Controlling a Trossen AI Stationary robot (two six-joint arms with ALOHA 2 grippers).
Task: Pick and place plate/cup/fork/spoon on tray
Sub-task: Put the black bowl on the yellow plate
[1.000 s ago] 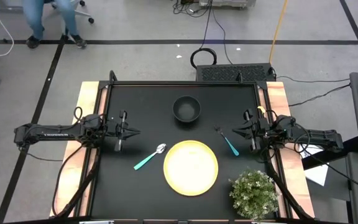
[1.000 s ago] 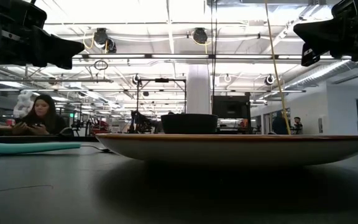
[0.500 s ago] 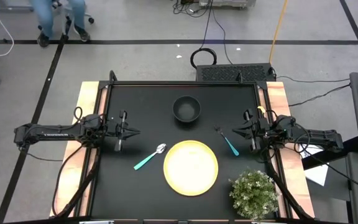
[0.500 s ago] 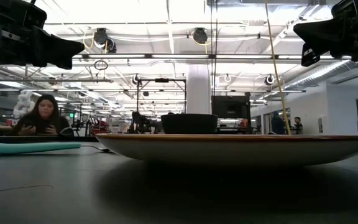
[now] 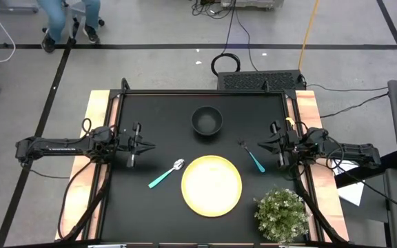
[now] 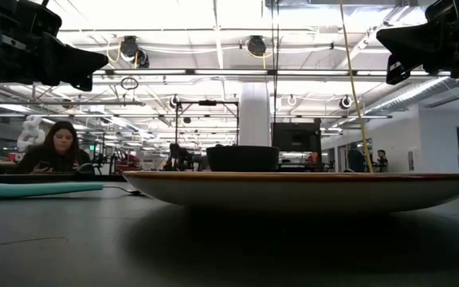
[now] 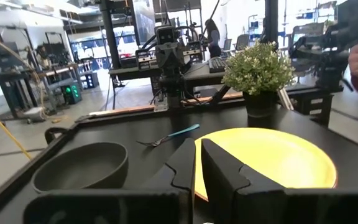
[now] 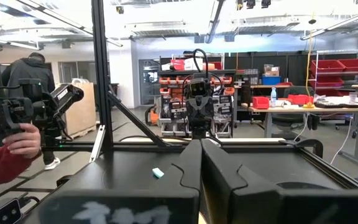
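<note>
The yellow dish (image 5: pixel 211 184) lies flat on the black table, near the front middle. The dark cup (image 5: pixel 207 120) stands upright behind it. The teal-handled spoon (image 5: pixel 165 174) lies flat to the dish's left, its silver head toward the dish. The teal-handled fork (image 5: pixel 251 156) lies flat to the dish's right, tines toward the far edge. My left gripper (image 5: pixel 147 146) hovers shut at the table's left, above and left of the spoon. My right gripper (image 5: pixel 260 145) hovers shut at the right, beside the fork's tines. Both are empty.
A potted green plant (image 5: pixel 281 213) stands at the table's front right corner, close to the dish. Wooden strips (image 5: pixel 95 172) run along the table's left and right sides. A person's hand (image 8: pixel 17 140) holds a device beyond the table. A person sits in the room behind (image 6: pixel 58 147).
</note>
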